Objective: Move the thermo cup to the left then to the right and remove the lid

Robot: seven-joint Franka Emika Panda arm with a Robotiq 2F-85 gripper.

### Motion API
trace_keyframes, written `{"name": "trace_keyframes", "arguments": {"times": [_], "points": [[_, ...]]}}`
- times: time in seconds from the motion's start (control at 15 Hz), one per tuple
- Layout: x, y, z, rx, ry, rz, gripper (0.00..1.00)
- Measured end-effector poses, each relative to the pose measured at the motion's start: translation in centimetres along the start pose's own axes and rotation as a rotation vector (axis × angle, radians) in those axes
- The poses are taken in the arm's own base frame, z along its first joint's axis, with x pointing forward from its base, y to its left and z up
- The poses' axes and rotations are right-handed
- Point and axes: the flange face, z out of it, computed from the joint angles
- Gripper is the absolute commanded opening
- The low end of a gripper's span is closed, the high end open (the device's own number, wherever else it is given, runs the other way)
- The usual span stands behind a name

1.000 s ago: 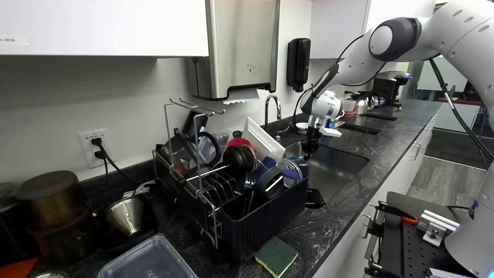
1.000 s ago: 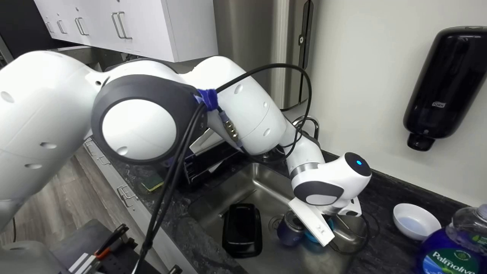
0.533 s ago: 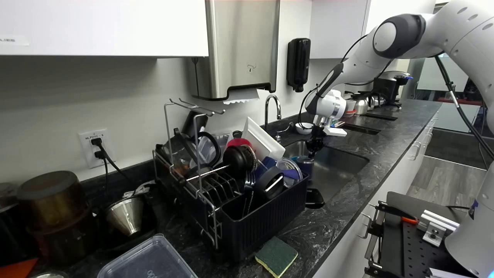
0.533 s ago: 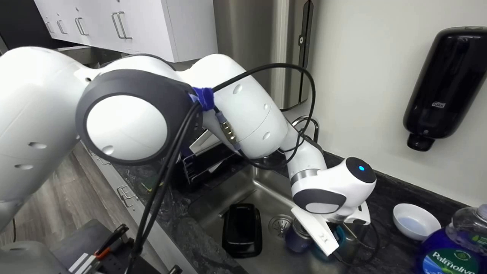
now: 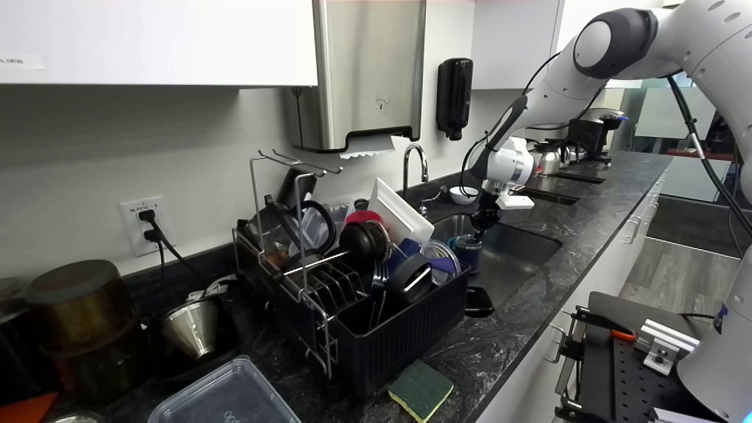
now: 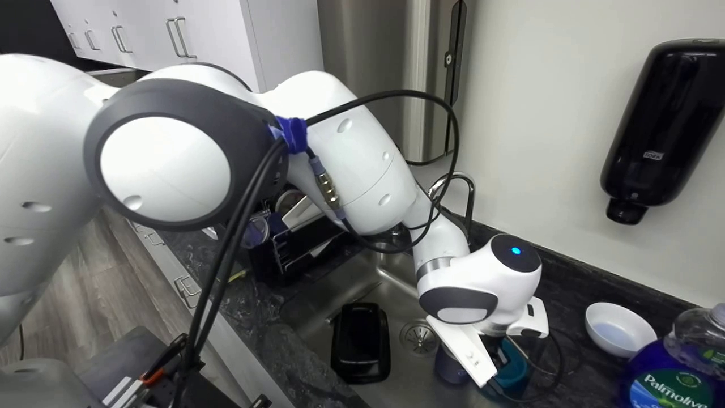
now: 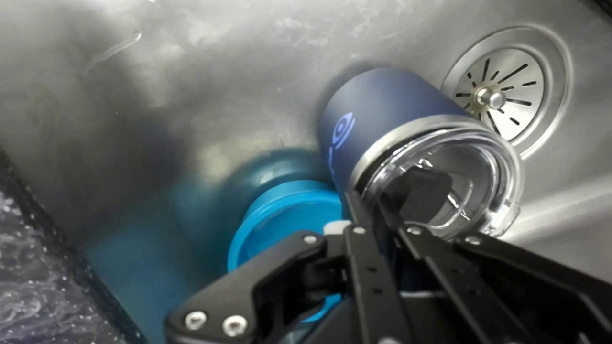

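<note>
1. Navy-blue, the thermo cup (image 7: pixel 387 107) is being borne upright by the sink (image 7: pixel 224 71), just left of the drain (image 7: pixel 519 79) in the wrist view.
2. Jaws of the gripper (image 7: pixel 371 203) are being pressed together at the clear lid (image 7: pixel 459 186), its rim being pinched.
3. Tipping is being risked if sideways pressure is being applied high up by the jaws.
4. Wedging is perhaps being invited by the blue container (image 7: pixel 277 215) just beside the cup.
</note>
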Motion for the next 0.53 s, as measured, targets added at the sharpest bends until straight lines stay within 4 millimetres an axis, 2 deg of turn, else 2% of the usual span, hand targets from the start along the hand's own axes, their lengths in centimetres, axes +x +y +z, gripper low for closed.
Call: {"name": "trace_keyframes", "arguments": {"times": [0.53], "points": [[-1.6,-0.4,-0.6,-0.07,-0.016,-0.063,0.02]]}}
